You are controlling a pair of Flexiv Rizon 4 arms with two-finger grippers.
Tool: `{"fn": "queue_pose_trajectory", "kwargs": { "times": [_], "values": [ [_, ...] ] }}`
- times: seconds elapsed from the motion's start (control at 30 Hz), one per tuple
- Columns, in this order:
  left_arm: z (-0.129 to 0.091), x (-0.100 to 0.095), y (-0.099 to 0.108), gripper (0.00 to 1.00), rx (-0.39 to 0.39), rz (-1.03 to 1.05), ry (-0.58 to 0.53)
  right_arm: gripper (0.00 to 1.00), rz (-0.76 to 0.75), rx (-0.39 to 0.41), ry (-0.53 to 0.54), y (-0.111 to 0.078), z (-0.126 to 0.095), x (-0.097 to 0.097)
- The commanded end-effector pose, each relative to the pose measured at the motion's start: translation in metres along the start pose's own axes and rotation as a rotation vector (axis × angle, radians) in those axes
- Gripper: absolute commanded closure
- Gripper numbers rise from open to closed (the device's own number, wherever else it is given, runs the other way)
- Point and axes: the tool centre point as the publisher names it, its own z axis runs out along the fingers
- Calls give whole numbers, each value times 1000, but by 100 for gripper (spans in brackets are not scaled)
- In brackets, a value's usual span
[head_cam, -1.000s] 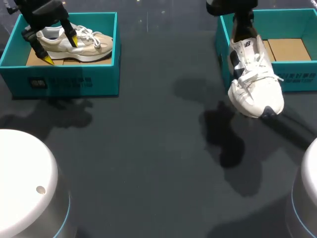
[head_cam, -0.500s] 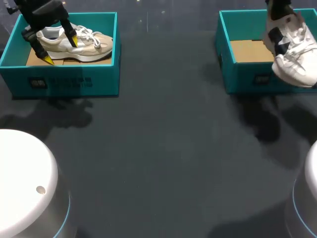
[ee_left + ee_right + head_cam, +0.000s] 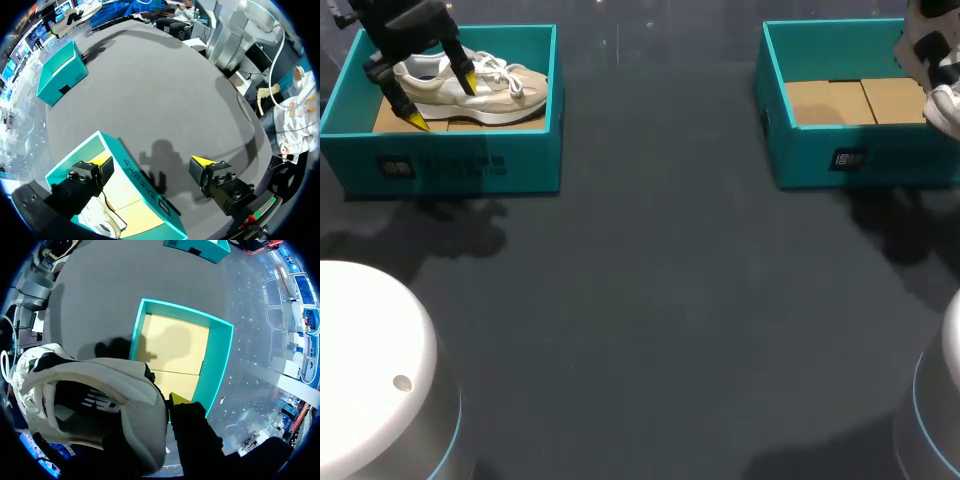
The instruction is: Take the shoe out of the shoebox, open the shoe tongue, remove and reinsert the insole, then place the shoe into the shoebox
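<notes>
A white shoe with dark patches (image 3: pixel 938 70) hangs at the far right edge of the head view, over the right side of the empty teal shoebox (image 3: pixel 820 160). In the right wrist view my right gripper (image 3: pixel 167 402) is shut on the white shoe (image 3: pixel 100 390) at its heel collar, one yellow tip outside and the other finger hidden inside. The open shoebox (image 3: pixel 220 355) lies below it. My left gripper (image 3: pixel 442 102) stands open over the left teal shoebox (image 3: pixel 470 165), its fingers well above a beige shoe (image 3: pixel 490 90). In the left wrist view its gripper (image 3: pixel 152 162) is wide open.
Both boxes have cardboard floors (image 3: pixel 860 100). The dark tabletop (image 3: pixel 650 280) stretches between and in front of them. Two white rounded robot bases (image 3: pixel 370 370) stand at the near corners.
My right arm has carried the white shoe up and to the right, from in front of the right box to the view's right edge above it. The left arm has not moved.
</notes>
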Motion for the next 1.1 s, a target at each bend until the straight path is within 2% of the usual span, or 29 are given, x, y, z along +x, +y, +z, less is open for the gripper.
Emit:
{"fn": "queue_pose_trajectory", "kwargs": {
  "times": [0.03,0.13,0.33,0.63,1.1],
  "values": [
    [0,0,0,0,-2,1,2,100,0,3,2,1,-2,0],
    [0,0,0,0,-2,1,2,100,-1,1,-3,-3,-1,-5],
    [0,0,0,0,-2,1,2,100,-67,26,-34,-30,5,-44],
    [0,0,0,0,-2,1,2,100,-105,-9,-37,-71,21,-92],
    [0,0,0,0,-2,1,2,100,-105,-9,-37,-71,21,-92]
  ]
}}
